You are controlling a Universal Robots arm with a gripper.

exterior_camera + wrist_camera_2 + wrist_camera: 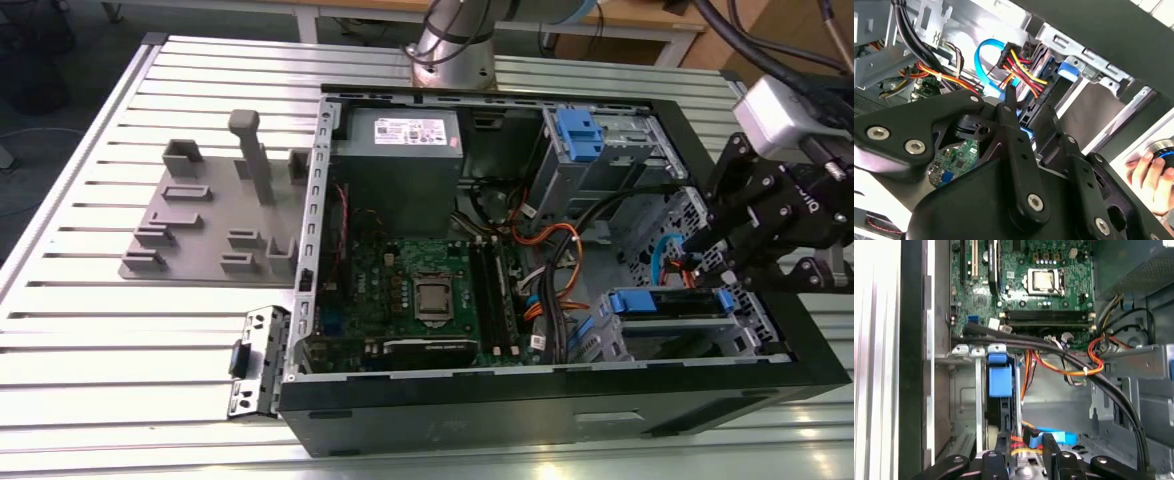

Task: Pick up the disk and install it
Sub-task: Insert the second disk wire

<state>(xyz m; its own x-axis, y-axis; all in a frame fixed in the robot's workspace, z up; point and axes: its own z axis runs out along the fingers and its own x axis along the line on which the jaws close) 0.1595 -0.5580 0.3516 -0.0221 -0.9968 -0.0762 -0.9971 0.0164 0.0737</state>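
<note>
Hovering at the open computer case's point(561, 385) rim beside the drive cage point(687, 325), gripper point(1024, 450) narrowly straddling the slotted disk's point(1000, 382) cabled end; grip unclear.

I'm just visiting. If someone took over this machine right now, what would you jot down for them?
Gripper: inside the open computer case, at the disk's cabled end; cannot tell if it grips.
Disk: in the drive cage at the exterior view's lower right, with cables running to its end.
Done: disk is in the cage.
Left: cannot tell if it is fully seated; gripper not yet withdrawn.
</note>
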